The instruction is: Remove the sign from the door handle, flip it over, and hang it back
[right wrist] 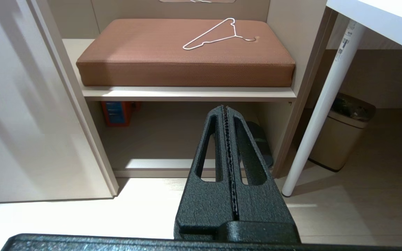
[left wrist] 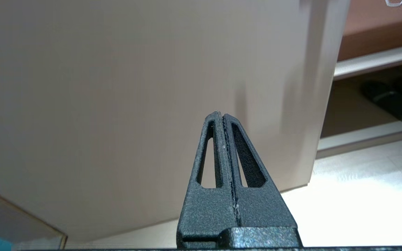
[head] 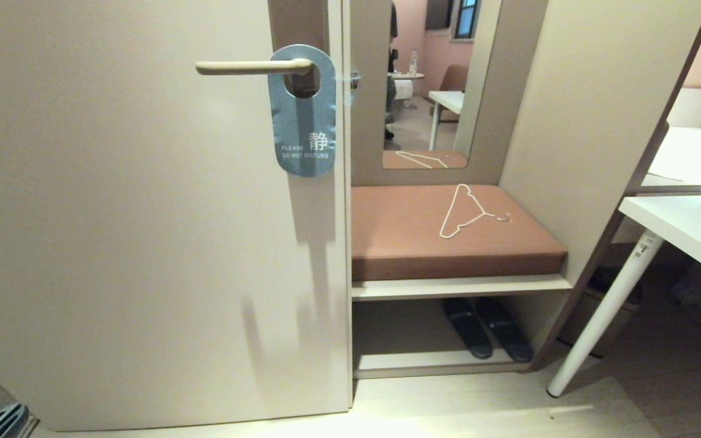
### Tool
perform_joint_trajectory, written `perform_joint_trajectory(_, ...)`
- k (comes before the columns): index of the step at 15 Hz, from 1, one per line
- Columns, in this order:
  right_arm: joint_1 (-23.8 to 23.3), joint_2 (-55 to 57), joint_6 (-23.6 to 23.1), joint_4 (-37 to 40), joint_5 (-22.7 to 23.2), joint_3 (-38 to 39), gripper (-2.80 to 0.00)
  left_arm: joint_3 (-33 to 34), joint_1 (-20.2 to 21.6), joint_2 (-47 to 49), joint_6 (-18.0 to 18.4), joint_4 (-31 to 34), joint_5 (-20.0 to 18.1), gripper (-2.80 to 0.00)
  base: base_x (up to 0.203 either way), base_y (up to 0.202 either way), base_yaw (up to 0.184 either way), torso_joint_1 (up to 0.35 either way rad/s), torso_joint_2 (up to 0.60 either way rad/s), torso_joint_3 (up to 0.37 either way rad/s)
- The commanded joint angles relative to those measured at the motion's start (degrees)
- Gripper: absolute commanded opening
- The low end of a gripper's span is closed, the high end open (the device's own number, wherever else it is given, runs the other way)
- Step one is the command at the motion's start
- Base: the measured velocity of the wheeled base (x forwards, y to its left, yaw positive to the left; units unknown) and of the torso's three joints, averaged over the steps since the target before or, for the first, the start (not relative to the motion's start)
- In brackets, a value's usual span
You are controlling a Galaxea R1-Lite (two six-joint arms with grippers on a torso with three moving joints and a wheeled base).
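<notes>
Both grippers, left gripper (left wrist: 223, 115) and right gripper (right wrist: 226, 107), hang clenched and empty, low beneath the door handle (head: 253, 67); the blue sign (head: 303, 115) dangles lengthwise there, nearer the left.

Only the left gripper's tip is showing in the head view. Left gripper (left wrist: 223, 115) is sitting with its jaws pressed fully together, fingertips meeting in a tight seam, nothing between them. It is pointing forward and slightly down, tips in free air, touching nothing. Right gripper (right wrist: 226, 107) is doing the same: jaws closed flush, serrated inner edges meeting along the whole length, holding nothing. It is aiming forward and about level, also clear of any contact. Both sets of black textured fingers (left wrist: 208, 153) are looking straight and symmetric, slots on each side visible. Wrist housing is showing as a dark edge beneath the right gripper's base.
</notes>
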Motion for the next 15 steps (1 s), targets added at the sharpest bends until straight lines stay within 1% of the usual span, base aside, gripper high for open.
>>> perform_joint_trajectory(1, 0.0, 0.0, 0.0, 0.0, 0.0, 0.0, -2.80, 0.7, 2.3, -9.0, -0.3, 7.0, -0.5, -2.80, 0.000, 0.000, 0.000, 0.000, 0.00, 0.000)
perform_joint_trajectory(2, 0.0, 0.0, 0.0, 0.0, 0.0, 0.0, -2.80, 0.8, 2.3, -9.7, -0.5, 9.1, -0.6, -2.80, 0.000, 0.000, 0.000, 0.000, 0.00, 0.000)
perform_joint_trajectory(7, 0.0, 0.1, 0.0, 0.0, 0.0, 0.0, -2.80, 0.8, 0.1, -14.8, -0.9, 14.9, -0.3, -2.80, 0.000, 0.000, 0.000, 0.000, 0.00, 0.000)
perform_joint_trajectory(11, 0.0, 0.0, 0.0, 0.0, 0.0, 0.0, -2.80, 0.8, -0.4, -21.1, -1.2, 20.0, 0.2, -2.80, 0.000, 0.000, 0.000, 0.000, 0.00, 0.000)
perform_joint_trajectory(13, 0.0, 0.1, 0.0, 0.0, 0.0, 0.0, -2.80, 0.8, -0.7, -23.6, -2.7, 20.3, 0.2, -2.80, 0.000, 0.000, 0.000, 0.000, 0.00, 0.000)
perform_joint_trajectory(15, 0.0, 0.1, 0.0, 0.0, 0.0, 0.0, -2.80, 0.9, -0.9, -25.1, -5.2, 20.5, 0.6, -2.80, 0.000, 0.000, 0.000, 0.000, 0.00, 0.000)
